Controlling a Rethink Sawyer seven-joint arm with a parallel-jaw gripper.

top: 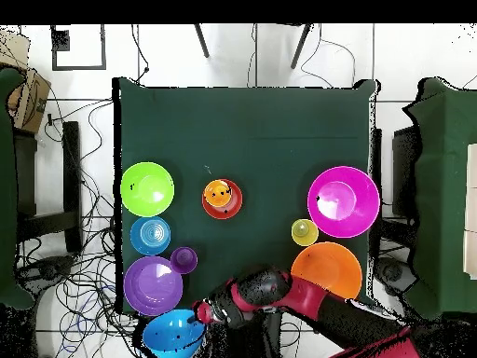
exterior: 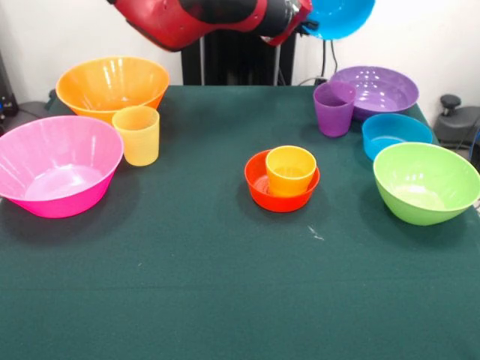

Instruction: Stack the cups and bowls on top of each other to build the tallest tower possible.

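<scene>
Though my tower [exterior: 282,178] is only the orange cup [exterior: 290,169] in the small red-orange bowl [exterior: 259,182] mid-counter [exterior: 225,285], my end effector [top: 197,315] grips the medium blue bowl [top: 173,335] aloft. Seven pieces wait. Overhead shows that bowl beyond the counter edge; front crops it.

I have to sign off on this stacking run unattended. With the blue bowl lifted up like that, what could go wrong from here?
1. The medium blue bowl hangs at the gripper by its rim, beyond the table's edge; a slip would likely drop it off the table.
2. The tower ends in the narrow orange cup; a wide bowl set there may tip or topple it.
3. The purple cup and wide purple bowl lie along the way.
</scene>
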